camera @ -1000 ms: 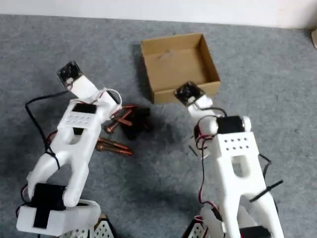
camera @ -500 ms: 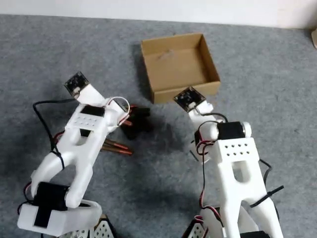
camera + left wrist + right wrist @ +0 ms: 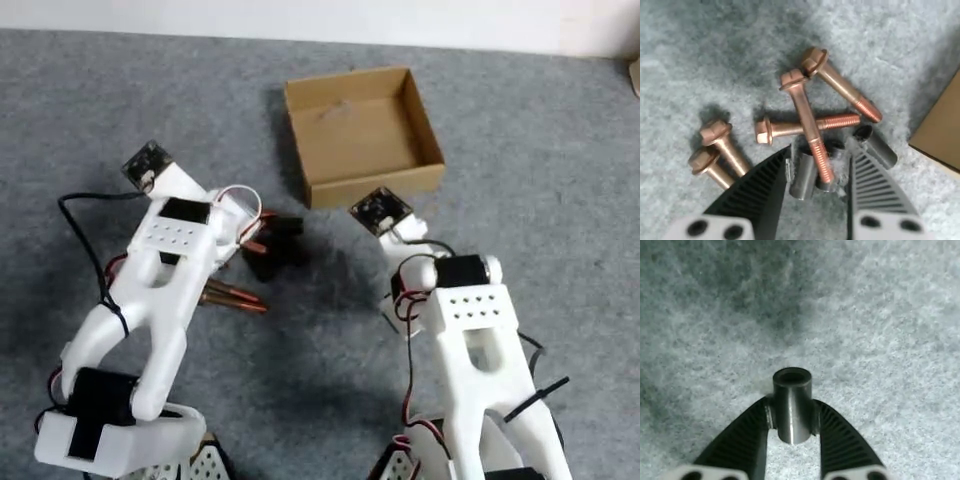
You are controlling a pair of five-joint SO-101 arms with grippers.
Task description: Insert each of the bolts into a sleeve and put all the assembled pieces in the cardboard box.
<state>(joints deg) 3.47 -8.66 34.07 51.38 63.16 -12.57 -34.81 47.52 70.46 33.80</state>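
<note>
High view: the left arm point(image 3: 160, 280) covers most of the bolts point(image 3: 232, 293); we see only shank ends sticking out on its right. The sleeves point(image 3: 275, 245) beside them blur into one dark heap, and we cannot count them. Left wrist view: the cardboard box point(image 3: 940, 135) is cut by the edge. A finger of the left claw point(image 3: 819, 150) hides two bolt shanks' ends.

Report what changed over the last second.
The left tool swung toward the pile of bolts and hangs open over it. The right tool, shut on a sleeve, drew back from the cardboard box. The box and the two bolts apart from the pile stayed put.
</note>
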